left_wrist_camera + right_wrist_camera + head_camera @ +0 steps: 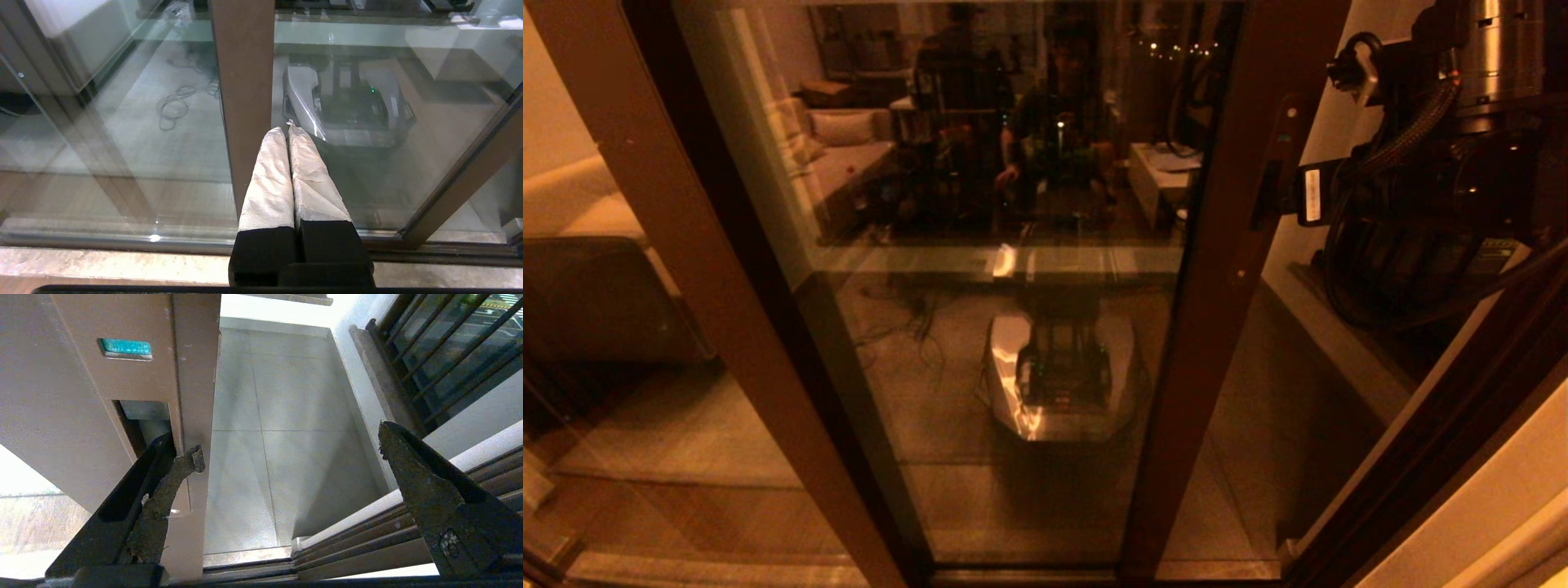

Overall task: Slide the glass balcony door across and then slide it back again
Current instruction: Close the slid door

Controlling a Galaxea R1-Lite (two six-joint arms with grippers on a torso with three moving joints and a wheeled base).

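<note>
You are working a heavy, stiff door whose slippery glass offers no hold, so your wide-spread right hand is hooking one finger into its edge recess while your left hand, pressed together, is idling.

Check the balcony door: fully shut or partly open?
Partly open. In the right wrist view, bare balcony floor tiles show past the glass balcony door handle edge; the right gripper is open there.

The glass balcony door has glossy, reflective glass in a smooth brown frame.
</note>
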